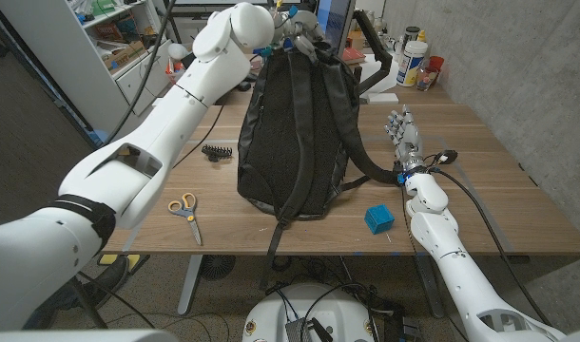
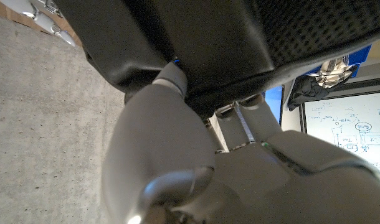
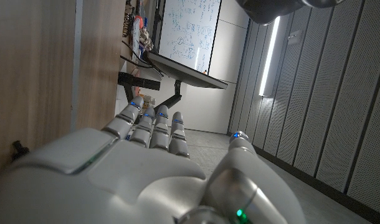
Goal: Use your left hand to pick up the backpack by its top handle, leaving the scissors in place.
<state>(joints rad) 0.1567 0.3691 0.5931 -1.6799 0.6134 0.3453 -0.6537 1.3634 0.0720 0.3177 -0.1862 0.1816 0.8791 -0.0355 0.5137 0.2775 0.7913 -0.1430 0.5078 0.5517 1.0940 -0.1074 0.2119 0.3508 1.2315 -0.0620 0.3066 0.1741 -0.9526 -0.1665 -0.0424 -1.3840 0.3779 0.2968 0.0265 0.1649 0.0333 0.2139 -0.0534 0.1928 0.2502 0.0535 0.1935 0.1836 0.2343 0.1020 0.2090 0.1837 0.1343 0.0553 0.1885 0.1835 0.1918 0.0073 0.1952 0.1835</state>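
Left hand gripping the top handle of the black backpack, upright mid-table, likely soft, saggy and fairly light; scissors near the front edge; right hand open, empty.

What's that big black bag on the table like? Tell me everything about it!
The backpack is black, made of what looks like woven fabric with a mesh back panel. It stands upright near the middle of the wooden table, its straps facing the camera and trailing down, one hanging over the front edge. The left hand is at its top, where the handle would be; in the left wrist view, fingers press against the dark fabric. The bottom appears to rest on the table.
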